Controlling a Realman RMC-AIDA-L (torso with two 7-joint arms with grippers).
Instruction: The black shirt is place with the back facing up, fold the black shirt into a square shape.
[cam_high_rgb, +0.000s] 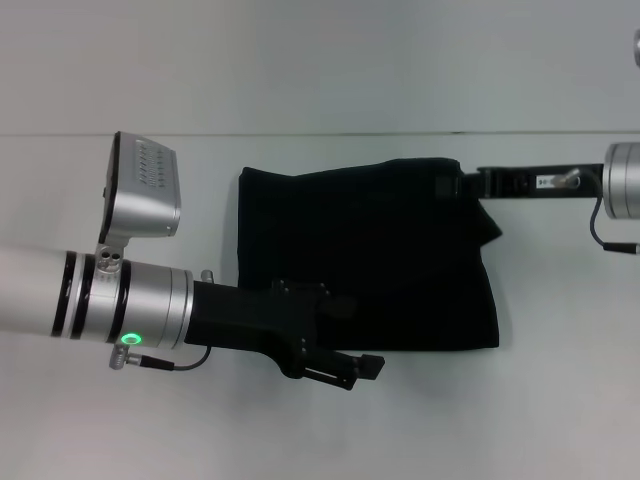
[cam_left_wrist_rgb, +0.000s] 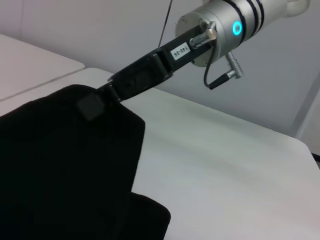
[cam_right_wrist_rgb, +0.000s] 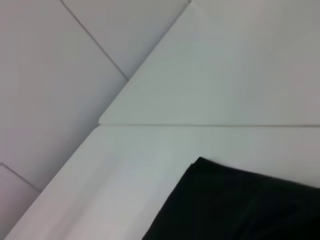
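Holding the black shirt (cam_high_rgb: 370, 255), folded on the white bench (cam_high_rgb: 560, 400) | right gripper (cam_high_rgb: 462, 186) pinching its far corner | left gripper (cam_high_rgb: 355, 368) at near edge, jaws: open | soft, light, floppy; I grab corners.

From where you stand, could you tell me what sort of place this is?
Probably a robot test bench in a lab: a bare white table against a plain pale wall, with only the black shirt laid out between the left gripper and the right gripper.
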